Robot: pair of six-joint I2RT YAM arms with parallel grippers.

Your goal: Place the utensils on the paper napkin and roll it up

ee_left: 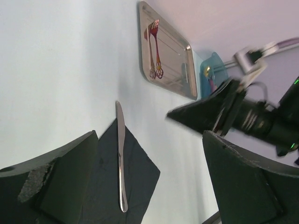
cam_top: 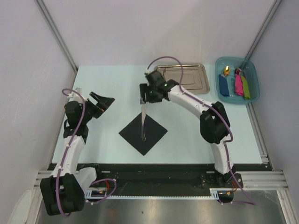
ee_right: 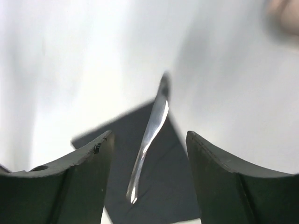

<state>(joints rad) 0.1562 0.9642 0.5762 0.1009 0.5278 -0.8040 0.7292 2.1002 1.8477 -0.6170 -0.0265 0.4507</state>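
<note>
One knife (cam_top: 144,124) lies on the paper napkin (cam_top: 156,133) mid-counter (cam_top: 103,140), blade overhanging its 12 o'clock corner. Above it the right hand (ee_right: 148,137) hovers empty, jaws apart; the left hand (cam_top: 105,100) gapes wide at 9 o'clock. Knife likely stiff, slick: pinch mid-handle. Napkin flimsy.

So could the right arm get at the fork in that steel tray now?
Probably yes: the right gripper is open and empty, the steel tray with the fork lies just beyond it, nothing between.

No text, label, brand or number can be read.
</note>
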